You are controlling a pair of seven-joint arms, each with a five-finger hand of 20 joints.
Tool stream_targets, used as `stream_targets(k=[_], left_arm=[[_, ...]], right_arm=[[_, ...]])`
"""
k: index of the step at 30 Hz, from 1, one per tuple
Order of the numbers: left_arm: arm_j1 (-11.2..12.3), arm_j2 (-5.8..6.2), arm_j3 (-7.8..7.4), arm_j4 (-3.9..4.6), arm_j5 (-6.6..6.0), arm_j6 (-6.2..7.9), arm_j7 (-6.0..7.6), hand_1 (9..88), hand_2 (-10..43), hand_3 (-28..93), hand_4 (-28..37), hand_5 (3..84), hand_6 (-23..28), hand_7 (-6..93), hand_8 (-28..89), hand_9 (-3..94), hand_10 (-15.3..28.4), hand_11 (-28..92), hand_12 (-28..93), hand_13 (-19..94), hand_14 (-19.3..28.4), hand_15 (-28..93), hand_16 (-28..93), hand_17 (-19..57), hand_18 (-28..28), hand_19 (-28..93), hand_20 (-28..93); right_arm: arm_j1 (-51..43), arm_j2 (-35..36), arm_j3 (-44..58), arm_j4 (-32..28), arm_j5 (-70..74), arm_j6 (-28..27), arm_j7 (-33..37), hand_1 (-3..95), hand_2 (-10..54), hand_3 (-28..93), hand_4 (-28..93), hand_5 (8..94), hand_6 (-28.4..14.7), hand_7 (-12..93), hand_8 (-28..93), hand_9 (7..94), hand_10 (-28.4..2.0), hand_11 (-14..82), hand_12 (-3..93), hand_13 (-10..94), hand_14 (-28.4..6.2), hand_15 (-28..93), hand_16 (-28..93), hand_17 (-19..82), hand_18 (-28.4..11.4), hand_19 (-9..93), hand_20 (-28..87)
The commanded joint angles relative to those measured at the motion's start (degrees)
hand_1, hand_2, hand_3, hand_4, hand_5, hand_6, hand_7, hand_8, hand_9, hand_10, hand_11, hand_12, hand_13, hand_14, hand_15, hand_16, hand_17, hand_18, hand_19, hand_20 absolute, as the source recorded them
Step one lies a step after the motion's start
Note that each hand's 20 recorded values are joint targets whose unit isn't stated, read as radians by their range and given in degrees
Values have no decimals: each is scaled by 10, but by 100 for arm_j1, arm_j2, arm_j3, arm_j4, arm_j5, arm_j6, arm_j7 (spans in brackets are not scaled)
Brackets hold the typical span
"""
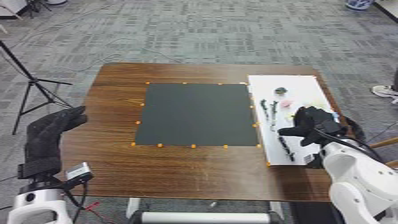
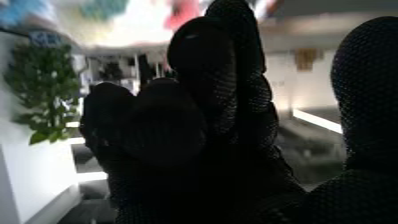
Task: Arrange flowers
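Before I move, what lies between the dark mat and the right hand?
In the head view, between the dark mat and the right hand lie orange markers and part of the white sheet, bearing dark stems.

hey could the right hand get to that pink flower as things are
Probably yes: the right hand is over the white sheet, close to the pink flower, and nothing seems to lie between them.

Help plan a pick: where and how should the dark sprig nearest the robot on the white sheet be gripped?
Probably pinch the dark sprig mid-length from above, the right hand closing across its long sides: it looks thin and lies flat, pointing away from the robot.
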Motion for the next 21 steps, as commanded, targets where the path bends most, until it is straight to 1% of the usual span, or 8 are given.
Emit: stream_targets(k=[1, 5, 8, 10, 13, 16, 20, 21], left_arm=[[80, -45, -20, -56, 86, -145, -84, 241, 100, 687, -283, 578, 34, 179, -81, 582, 146, 263, 156, 463, 179, 250, -34, 118, 115, 102, 203], [70, -43, -25, -63, 130, -203, -125, 245, 97, 686, -283, 578, 35, 179, -82, 580, 146, 264, 157, 463, 180, 252, -34, 118, 116, 102, 202], [77, -48, -29, -73, 112, -200, -129, 247, 94, 687, -283, 577, 36, 179, -82, 580, 147, 265, 156, 462, 180, 252, -34, 117, 115, 102, 201], [83, -53, -23, -78, 115, -202, -140, 248, 93, 686, -283, 577, 36, 178, -82, 580, 146, 265, 156, 463, 180, 252, -34, 117, 116, 101, 201], [100, -68, -31, -87, 107, -259, -151, 248, 93, 686, -283, 577, 36, 179, -82, 578, 146, 266, 157, 463, 181, 253, -34, 117, 116, 101, 200], [117, -82, -44, -99, 97, -294, -148, 250, 92, 685, -283, 576, 37, 178, -81, 578, 147, 266, 156, 463, 181, 253, -34, 117, 116, 99, 199], [95, -90, -65, -104, 118, -354, -216, 253, 90, 683, -283, 573, 39, 177, -81, 576, 149, 268, 156, 464, 183, 256, -33, 118, 115, 96, 197], [100, -96, -72, -107, 118, -360, -220, 253, 90, 683, -283, 573, 39, 177, -81, 575, 149, 269, 155, 465, 182, 256, -33, 118, 115, 95, 197]], right_arm=[[118, 347, -260, 339, -212, -612, 136, 274, -95, 613, -159, 765, -2, 472, -53, 873, -117, 445, 343, 907, -39, 628, 363, 613, -191, 932, 639], [163, 456, -314, 509, -281, -776, 139, 273, -95, 615, -157, 771, 1, 467, -46, 876, -114, 443, 343, 912, -37, 624, 367, 619, -190, 932, 642], [157, 478, -316, 596, -320, -871, 163, 274, -95, 615, -157, 773, 2, 466, -43, 879, -114, 443, 343, 914, -37, 622, 368, 623, -187, 932, 641], [117, 464, -313, 637, -400, -839, 150, 275, -95, 614, -157, 772, 2, 466, -41, 879, -114, 442, 342, 915, -37, 620, 369, 624, -187, 932, 639], [103, 456, -363, 680, -448, -929, 203, 276, -95, 613, -155, 773, 1, 464, -39, 879, -114, 442, 342, 916, -36, 618, 370, 625, -186, 932, 638], [171, 434, -460, 693, -375, -1246, 298, 280, -95, 618, -156, 775, 2, 462, -39, 879, -114, 442, 340, 917, -36, 616, 373, 626, -185, 932, 636], [308, 371, -587, 604, 3, -1853, 517, 315, -95, 645, -143, 780, 1, 452, -42, 881, -113, 438, 338, 919, -36, 613, 371, 630, -178, 932, 626], [345, 346, -604, 571, 71, -2009, 540, 334, -95, 656, -126, 788, 1, 413, 60, 883, -112, 434, 335, 920, -36, 607, 372, 631, -176, 932, 618]])
